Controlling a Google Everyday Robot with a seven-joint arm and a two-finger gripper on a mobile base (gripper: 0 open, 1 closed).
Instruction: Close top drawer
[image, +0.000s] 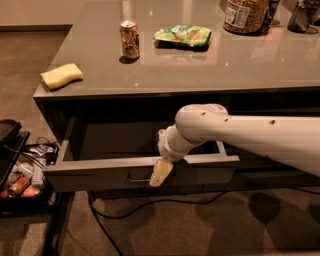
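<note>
The top drawer (95, 172) is pulled out from under the grey counter (200, 60). Its plain grey inside (115, 142) shows and looks empty. A small silver bar pull (137, 178) sits at the middle of its flat front. My white arm reaches in from the right across the drawer. My gripper (160, 174) hangs down over the front edge of the drawer, right beside the pull, its cream fingers against the front face.
On the counter lie a yellow sponge (61, 75), a drink can (129, 40), a green snack bag (182, 35) and a big jar (245, 15). A tray of snacks (17, 175) stands on the floor at left. A black cable (150, 205) runs under the drawer.
</note>
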